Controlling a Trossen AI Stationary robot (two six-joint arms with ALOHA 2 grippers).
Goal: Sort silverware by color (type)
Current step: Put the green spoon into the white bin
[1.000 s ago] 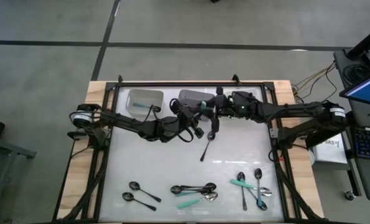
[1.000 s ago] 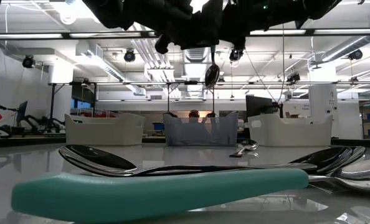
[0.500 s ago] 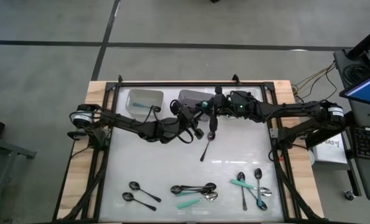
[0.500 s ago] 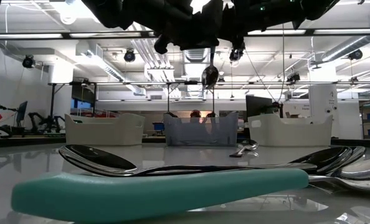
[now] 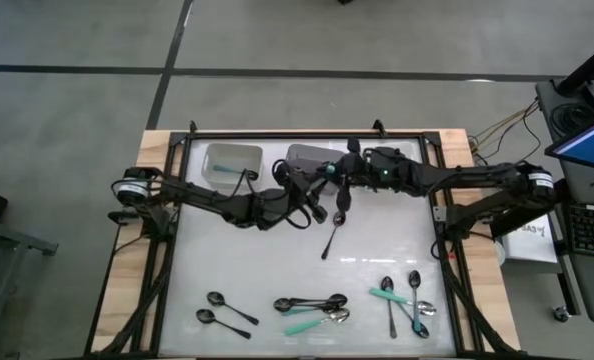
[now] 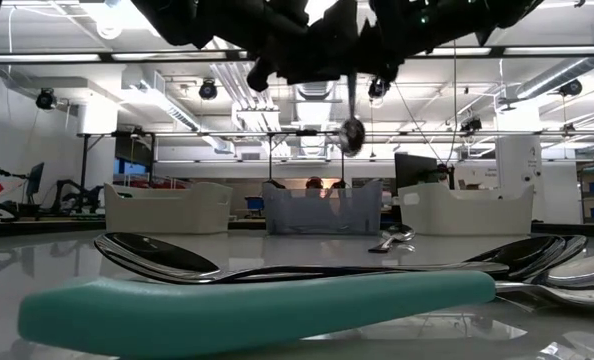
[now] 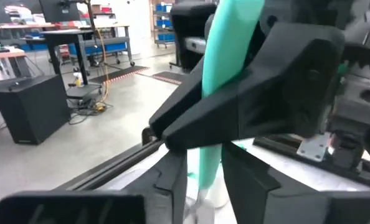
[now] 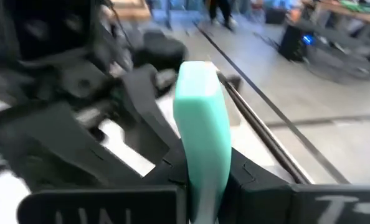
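A spoon with a teal handle [image 5: 329,171] and a silver bowl [image 6: 352,134] hangs in the air over the far middle of the table, between my two grippers. My right gripper [image 5: 343,176] reaches in from the right and is shut on the handle. My left gripper [image 5: 321,190] reaches in from the left. Its fingers [image 7: 174,177] stand open on either side of the handle's lower part [image 7: 210,163], with a slit of room on one side. A black spoon [image 5: 329,240] lies flat on the table just below them. My right gripper pinches the teal handle [image 8: 202,163] between its two fingers, a little below the handle's free top end [image 8: 199,78]. The fingers come in level from the table's right and lie across the handle. The spoon hangs nearly upright, bowl down, clear of the table. My left gripper: I cannot tell whether a finger touches the handle.
A pale bin [image 5: 232,162] and a grey bin [image 5: 310,155] stand at the far edge behind the arms. Along the near edge lie several spoons: black ones [image 5: 219,302], a mixed heap [image 5: 312,306], and teal-handled ones [image 5: 402,300]. The middle of the table is bare but for the black spoon below the grippers.
The hanging spoon has swung closer to upright; its bowl now sits a little lower and more toward the table's right than a second ago. My left arm has stayed in place; my right has dipped and turned a little.
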